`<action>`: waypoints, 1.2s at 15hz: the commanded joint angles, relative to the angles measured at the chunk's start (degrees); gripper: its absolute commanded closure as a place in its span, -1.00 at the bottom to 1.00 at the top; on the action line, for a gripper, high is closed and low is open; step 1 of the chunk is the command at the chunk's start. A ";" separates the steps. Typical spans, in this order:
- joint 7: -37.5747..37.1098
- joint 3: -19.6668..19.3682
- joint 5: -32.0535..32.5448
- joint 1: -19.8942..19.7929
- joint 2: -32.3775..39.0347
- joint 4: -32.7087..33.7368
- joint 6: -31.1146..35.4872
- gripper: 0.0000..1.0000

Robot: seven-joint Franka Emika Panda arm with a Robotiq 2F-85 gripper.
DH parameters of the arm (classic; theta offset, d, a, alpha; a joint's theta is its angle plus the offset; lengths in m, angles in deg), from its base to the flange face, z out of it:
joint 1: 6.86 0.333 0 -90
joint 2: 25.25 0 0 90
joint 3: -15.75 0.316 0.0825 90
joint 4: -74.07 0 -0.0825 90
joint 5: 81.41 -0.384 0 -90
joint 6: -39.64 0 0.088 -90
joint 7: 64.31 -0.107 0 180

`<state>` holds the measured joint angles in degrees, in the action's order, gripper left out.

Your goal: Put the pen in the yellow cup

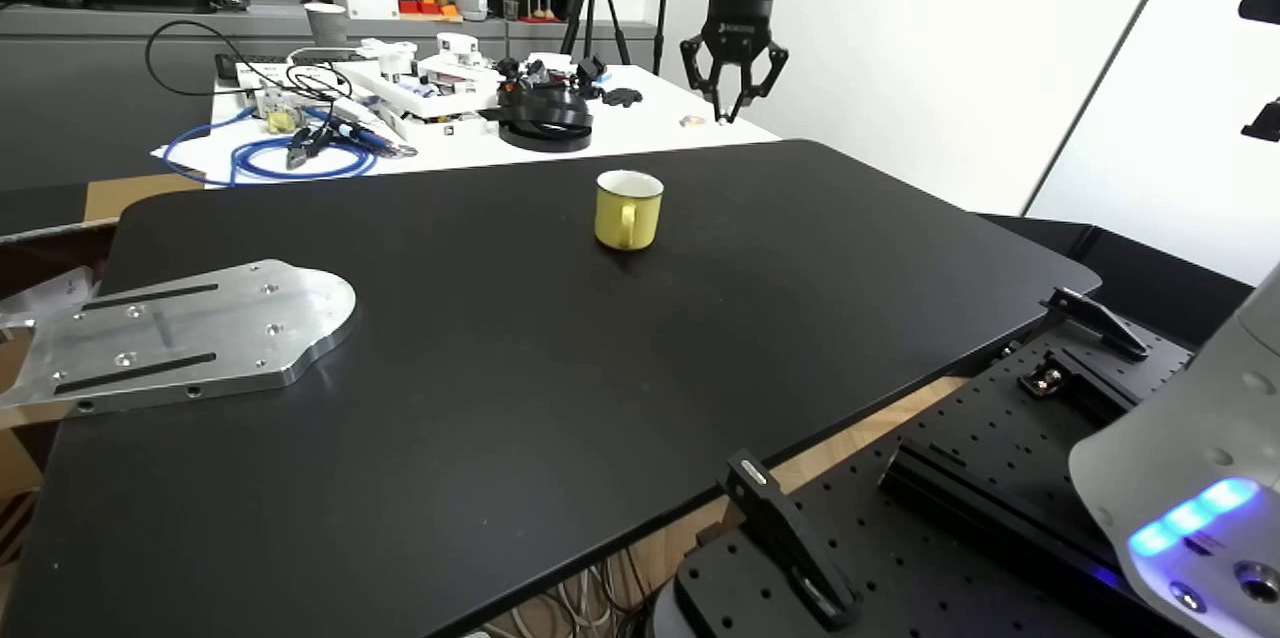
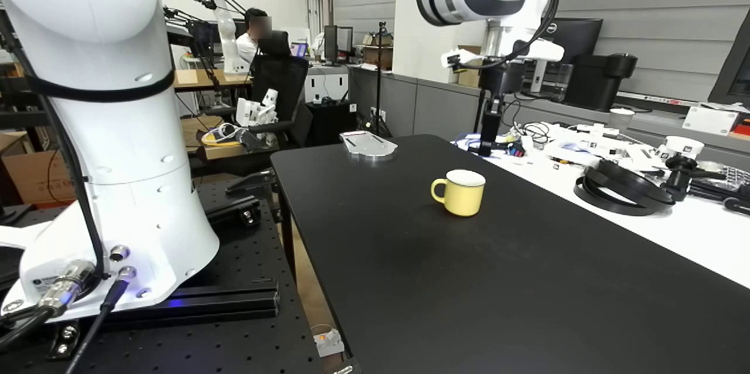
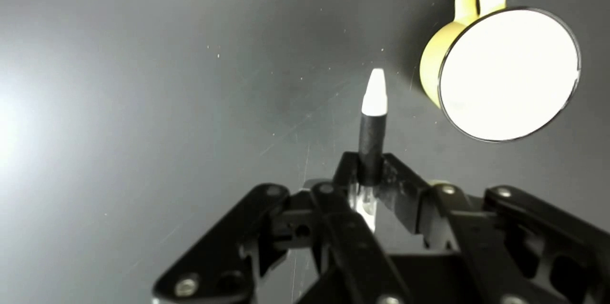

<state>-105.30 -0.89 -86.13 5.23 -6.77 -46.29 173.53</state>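
Observation:
The yellow cup (image 1: 628, 223) stands upright on the black table; it also shows in an exterior view (image 2: 464, 195) with its handle to the left. In the wrist view the cup (image 3: 436, 63) is at the upper right, its inside bright white. My gripper (image 3: 371, 170) is shut on the pen (image 3: 372, 135), whose pale tip and dark section stick out past the fingertips. A clear part of the pen runs back between the fingers. In both exterior views the gripper (image 1: 727, 114) (image 2: 485, 150) is raised above the table, beyond the cup. The pen is too small to make out clearly there.
A silver metal plate (image 1: 200, 328) lies at the end of the black table (image 1: 480, 418), also visible in an exterior view (image 2: 369, 144). A white table (image 1: 650, 118) behind holds cables, white parts and a black round object (image 1: 545, 113).

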 commanded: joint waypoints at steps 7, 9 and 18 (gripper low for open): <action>-4.05 10.68 -16.46 -11.45 8.02 20.05 -29.36 0.91; -3.73 11.74 -21.98 -13.26 10.49 21.65 -30.79 0.91; -3.05 13.49 -39.53 -17.13 17.51 25.19 -30.24 0.91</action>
<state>-107.48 11.58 -121.26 -10.48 9.07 -23.79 143.83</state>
